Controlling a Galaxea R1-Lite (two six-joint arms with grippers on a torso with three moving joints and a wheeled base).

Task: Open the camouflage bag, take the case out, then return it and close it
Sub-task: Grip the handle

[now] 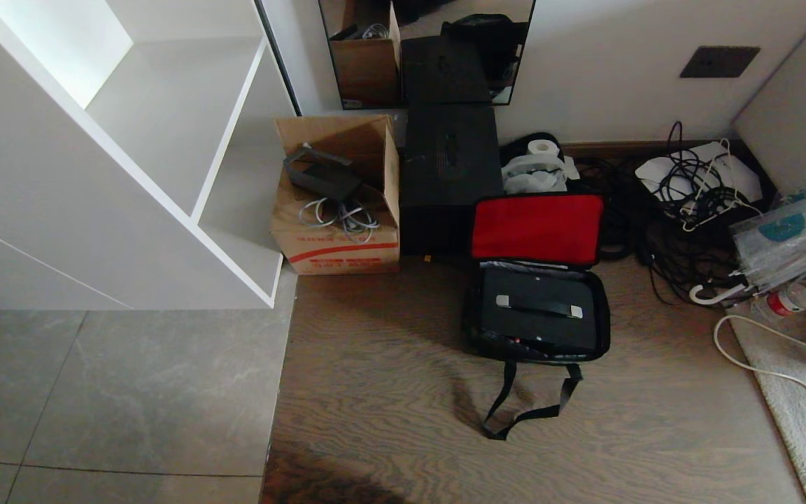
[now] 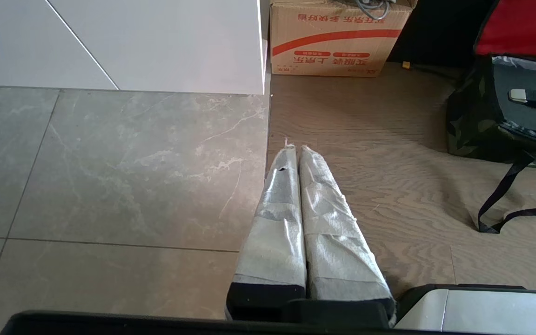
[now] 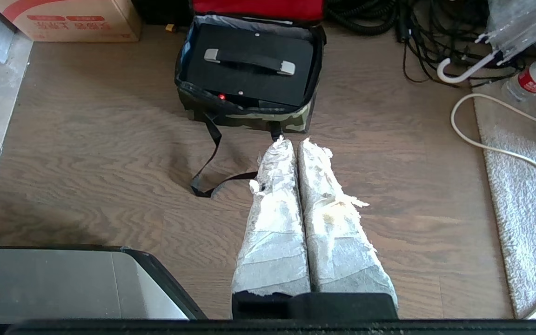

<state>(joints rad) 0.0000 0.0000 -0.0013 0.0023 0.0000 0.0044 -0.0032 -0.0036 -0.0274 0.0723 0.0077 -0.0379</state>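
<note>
The camouflage bag (image 1: 474,329) lies on the wooden floor with its lid thrown back, red inner panel (image 1: 536,228) facing up. Inside it lies the case (image 1: 539,318), flat and black, its handle with silver ends on top. The right wrist view shows the bag (image 3: 249,120), the case (image 3: 249,70) and a loose black strap (image 3: 212,153). My right gripper (image 3: 294,141) hangs shut and empty, short of the bag's near side. My left gripper (image 2: 294,149) is shut and empty over the seam between tile and wood, with the bag (image 2: 470,125) off to one side. Neither arm appears in the head view.
A cardboard box (image 1: 336,234) and a tall black box (image 1: 448,175) stand against the wall beside the bag. Tangled black cables (image 1: 683,231), a white cable (image 1: 760,357), a bottle (image 1: 798,295) and a rug (image 1: 802,413) lie to the right. White shelving (image 1: 165,154) rises at the left.
</note>
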